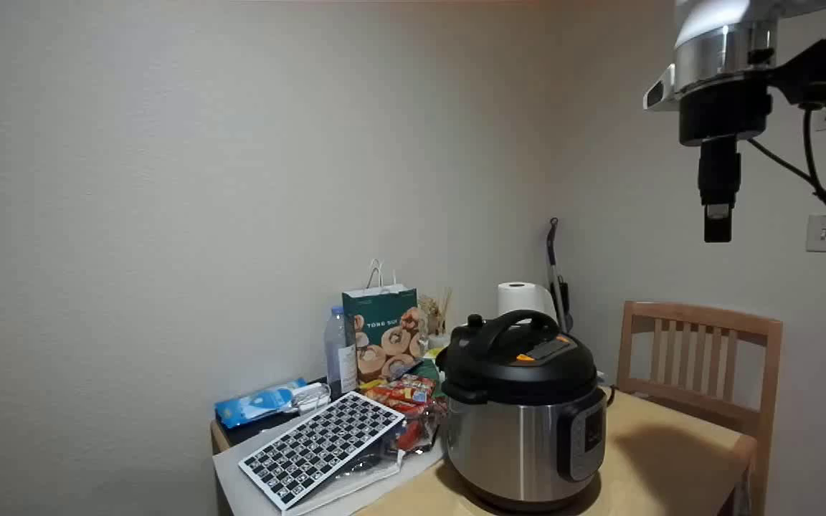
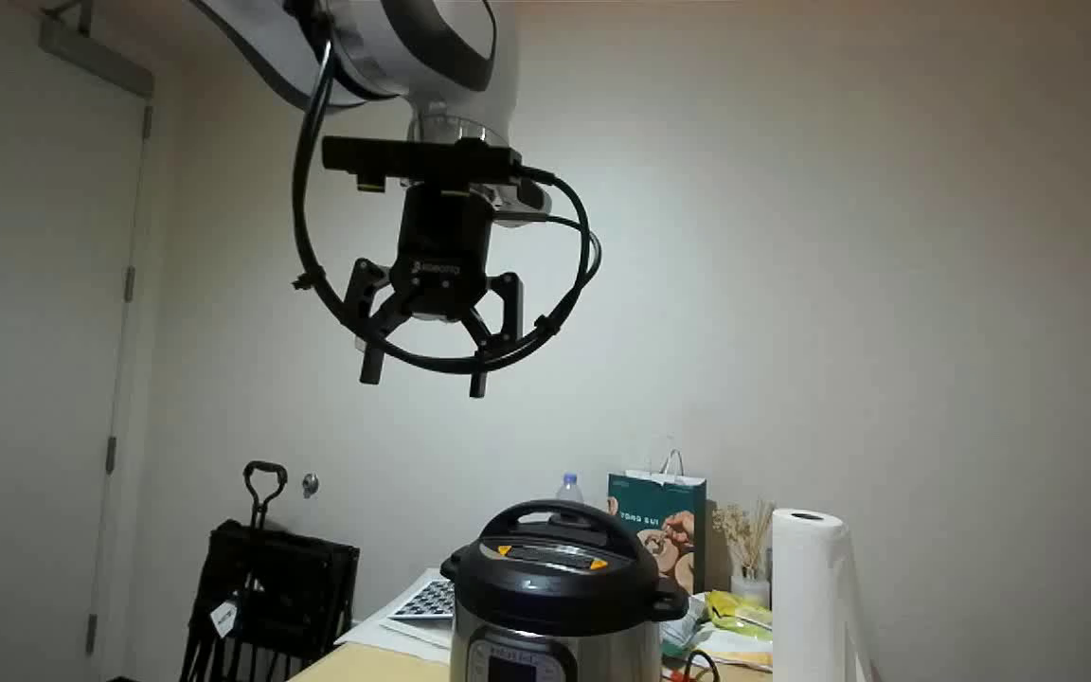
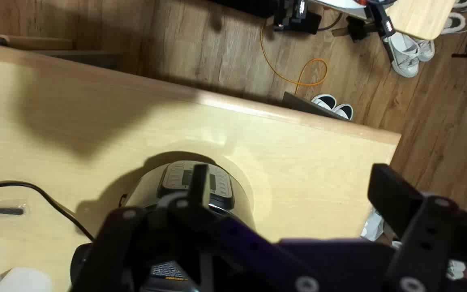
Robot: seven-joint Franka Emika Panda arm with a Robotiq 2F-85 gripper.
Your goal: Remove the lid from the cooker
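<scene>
The cooker (image 1: 502,451) stands on the table with its steel body and control panel showing; it is cut off at the bottom in an exterior view (image 2: 617,654). The black domed lid (image 1: 520,376) sits on top of it, its arched handle upright; the lid shows in both exterior views (image 2: 555,587). In the wrist view my fingers hide most of the cooker (image 3: 237,192) and the lid (image 3: 166,269). My gripper (image 2: 423,376) is open and empty, high above the cooker and off to one side; it also shows in an exterior view (image 1: 718,223) and the wrist view (image 3: 293,186).
A paper towel roll (image 2: 811,597), a green paper bag (image 2: 654,521), a bottle (image 1: 341,351), snack packets (image 1: 406,394) and a checkered board (image 1: 323,448) are around the cooker on the table (image 3: 314,162). A wooden chair (image 1: 700,358) stands beside the table. A black cable (image 3: 43,192) runs to the cooker.
</scene>
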